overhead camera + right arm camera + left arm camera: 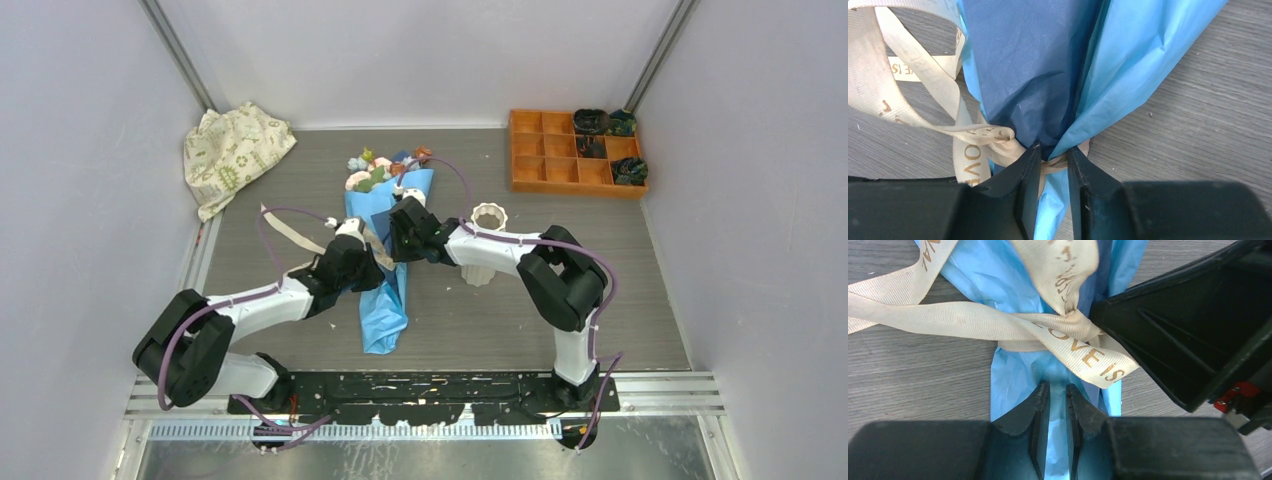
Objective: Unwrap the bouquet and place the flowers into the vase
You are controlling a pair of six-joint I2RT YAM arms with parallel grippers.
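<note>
Both arms are stretched forward and bent inward, and the wrists are brought close together. The left gripper (pixel 1058 390) and right gripper (pixel 1053 152) are held low, jaws nearly closed.

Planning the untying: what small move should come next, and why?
Probably tighten the right pincer on the ribbon knot it straddles and tug it loose: the bouquet is tied, and the left pincer seems to pin the paper.
</note>
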